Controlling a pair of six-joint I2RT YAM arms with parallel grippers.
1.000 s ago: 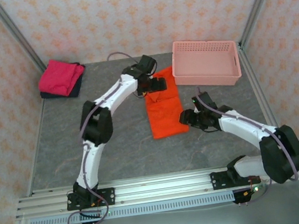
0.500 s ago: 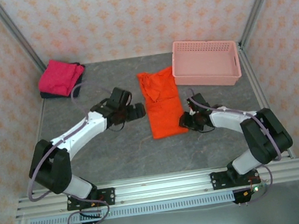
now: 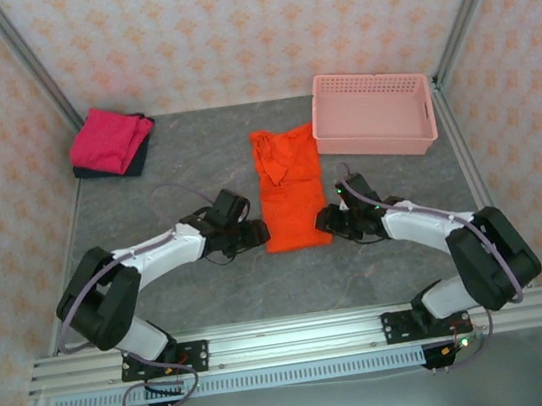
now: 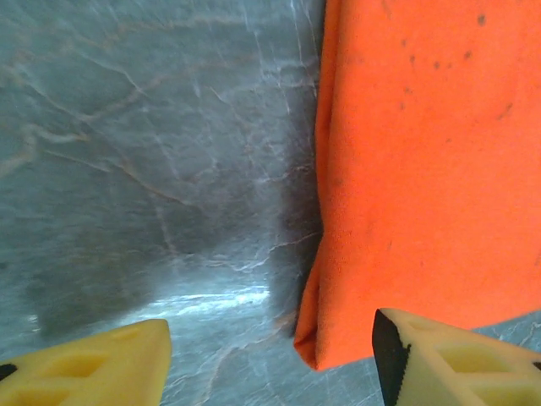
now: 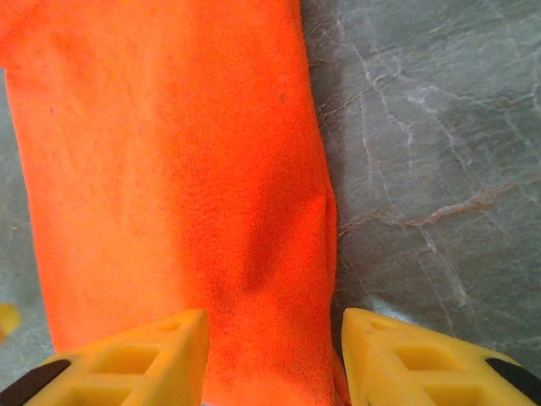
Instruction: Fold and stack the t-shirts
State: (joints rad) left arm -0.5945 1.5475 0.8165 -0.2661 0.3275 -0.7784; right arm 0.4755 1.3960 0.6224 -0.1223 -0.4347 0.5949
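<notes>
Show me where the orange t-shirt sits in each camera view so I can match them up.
Top external: the orange t-shirt lies mid-table, left of the pink basket.
Left wrist: it fills the right half, one corner reaching down between the yellow fingers.
Right wrist: it covers left and centre, its right edge running down between the yellow fingers.
Shared landmark: the grey marbled table beside the shirt.

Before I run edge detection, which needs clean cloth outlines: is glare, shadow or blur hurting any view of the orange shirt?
Left wrist: white glare streak on the table beside the orange t-shirt, dark shadow along its edge. Right wrist: cloth sharp, one soft shadowed crease. Top external: even light, no glare.
</notes>
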